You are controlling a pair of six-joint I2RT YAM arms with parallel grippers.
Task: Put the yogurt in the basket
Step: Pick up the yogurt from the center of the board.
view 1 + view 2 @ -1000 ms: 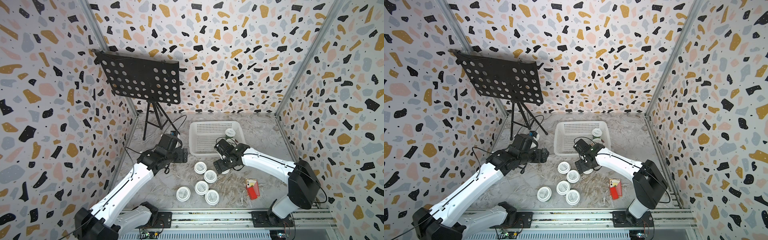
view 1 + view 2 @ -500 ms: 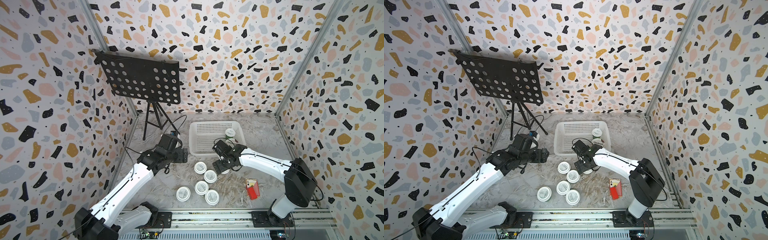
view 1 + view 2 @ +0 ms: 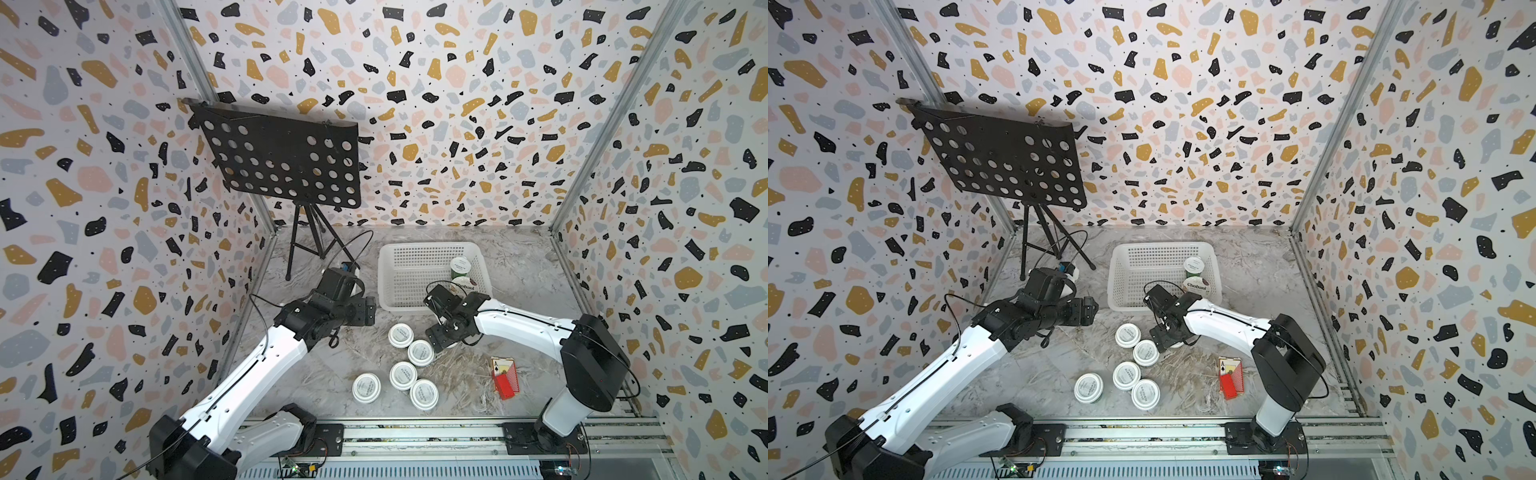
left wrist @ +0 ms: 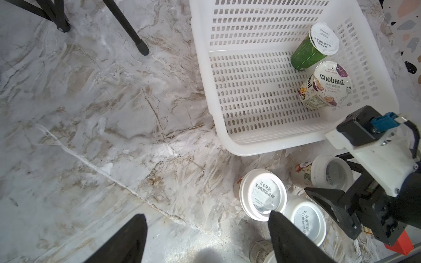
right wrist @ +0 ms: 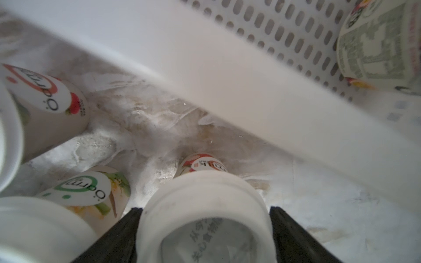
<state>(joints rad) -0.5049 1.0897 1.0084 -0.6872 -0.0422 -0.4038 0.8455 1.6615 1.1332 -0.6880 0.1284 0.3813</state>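
Yogurt cup (image 5: 205,200) between the right gripper's jaws, just outside the basket.

The white cup stands upright on the marble table (image 3: 328,365). The right gripper (image 5: 204,210) frames its lid, with one black finger (image 5: 123,230) at each side of the rim. Whether they press on it I cannot tell. The right arm reaches low across the table, its wrist bent down beside the near wall of the basket (image 4: 268,146). Two more white cups (image 3: 421,352) stand just beside the gripper, and three others lie nearer the rail. Inside the basket, at its right end, a green-sided cup (image 3: 460,268) and a Chobani cup (image 4: 328,86) sit close together. The left gripper (image 4: 207,215) hovers left of the basket, fingers apart, nothing between them. A red card box (image 3: 505,376) stands apart on the right.
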